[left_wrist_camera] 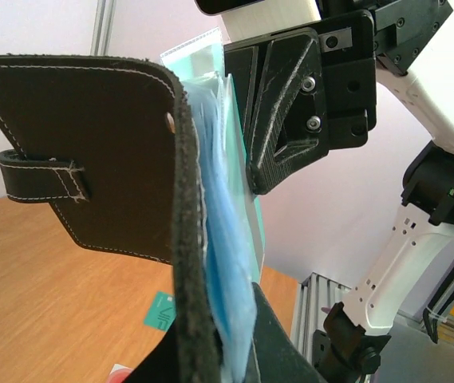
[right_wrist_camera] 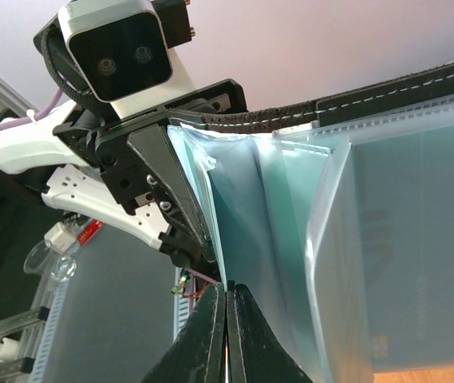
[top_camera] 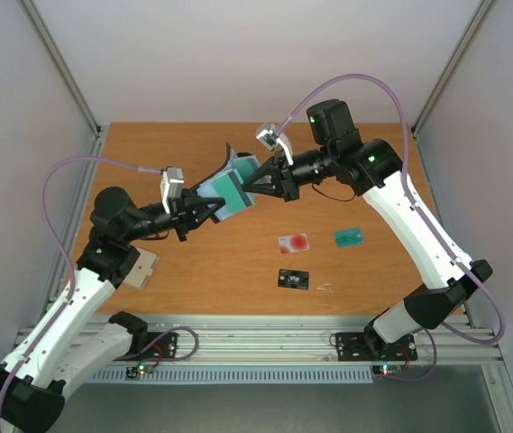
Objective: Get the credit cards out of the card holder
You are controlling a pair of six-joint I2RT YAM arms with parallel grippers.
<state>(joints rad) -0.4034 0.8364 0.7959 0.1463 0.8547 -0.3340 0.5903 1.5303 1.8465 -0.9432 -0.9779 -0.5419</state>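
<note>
**Holder held open in the air, three cards on the desk**

Your left hand [top_camera: 204, 210] is clenched on the card holder [top_camera: 230, 188] and holds it above the desk [top_camera: 211, 266]. Its black flap [left_wrist_camera: 91, 152] is swung open and the pale blue sleeves [left_wrist_camera: 230, 263] are fanned out. Your right hand [top_camera: 251, 187] meets the holder from the other side, its fingers pressed fully together at the edge of those sleeves. No view lets you tell whether a card or only a plastic leaf is pinched between them.

One teal-green card [right_wrist_camera: 406, 239] sits inside a clear sleeve; the right wrist view shows it just beside the right hand's fingertips.

Three cards lie flat on the desk, well apart from the holder — a whitish card with a red spot [top_camera: 294, 242], a teal card [top_camera: 350, 236] to its right, and a black card [top_camera: 294, 280] nearer the arm bases.
</note>
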